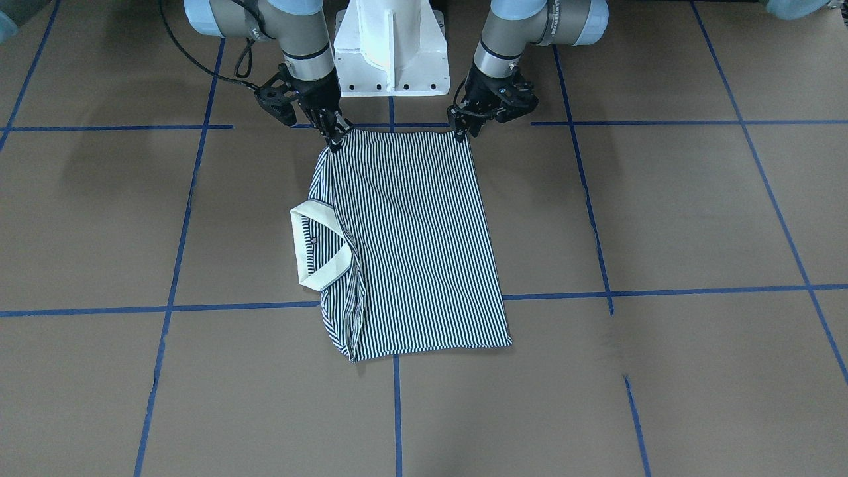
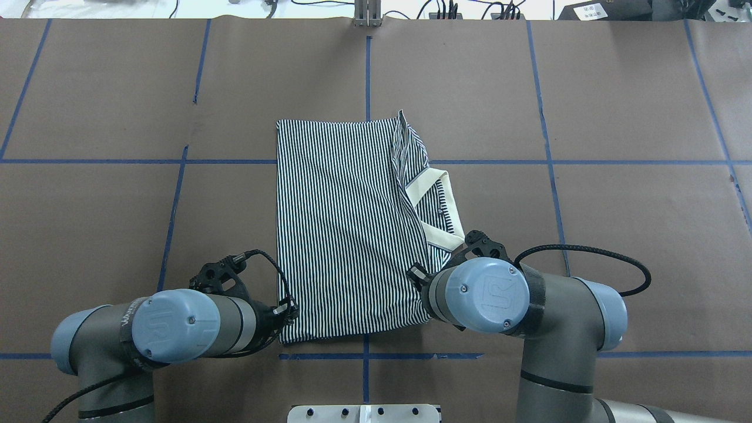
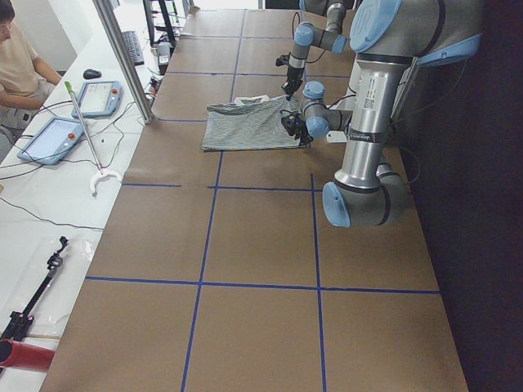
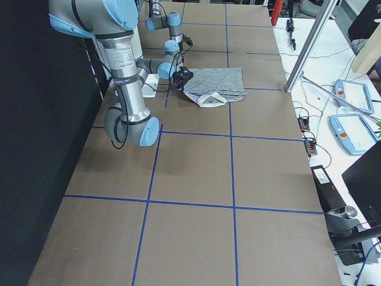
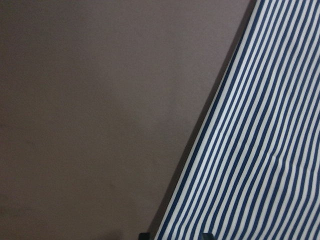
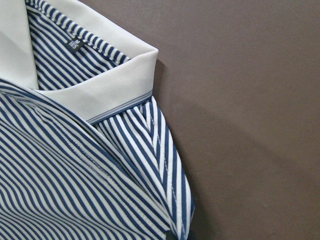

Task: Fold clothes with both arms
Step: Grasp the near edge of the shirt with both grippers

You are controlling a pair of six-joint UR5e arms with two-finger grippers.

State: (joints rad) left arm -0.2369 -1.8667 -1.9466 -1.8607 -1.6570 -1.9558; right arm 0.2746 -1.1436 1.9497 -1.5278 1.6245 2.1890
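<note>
Closest under the overhead camera: left arm (image 2: 176,326) and right arm (image 2: 487,296), both bent down just in front of the base (image 2: 364,414). Straight out from the base, flat on the surface (image 1: 662,212): shirt (image 1: 411,238), folded into a long rectangle. Collar (image 1: 318,245) sticking out sideways on the right arm's side, about halfway out from the base.

Left pincer (image 1: 464,131) at the shirt corner nearest the base, on the left arm's side. From its wrist camera, fingertips (image 5: 145,236) a little spread, with flat striped cloth between them; seemingly not pinching yet. Right pincer (image 1: 336,136) down on the other corner nearest the base, on the collar side. Pressed together on cloth.

Judged as the start of a fold away from the base, with both near corners to be carried over. Possible troubles from here:

- Catching only the top layer at one corner, leaving the lower layers behind and opening the rectangle again.
- Closing beside the edge instead of over it, then lifting nothing on that side and dragging the shirt crooked.
- Lifting unevenly or at different speeds, giving a slanted fold line.
- Loosening the bunched cloth beside the collar, already less tidy than the side away from it.
- Laying the folded edge over the thick collar and getting a lump instead of a flat fold.
- Going too low and scraping the brown covering in front of the base.
</note>
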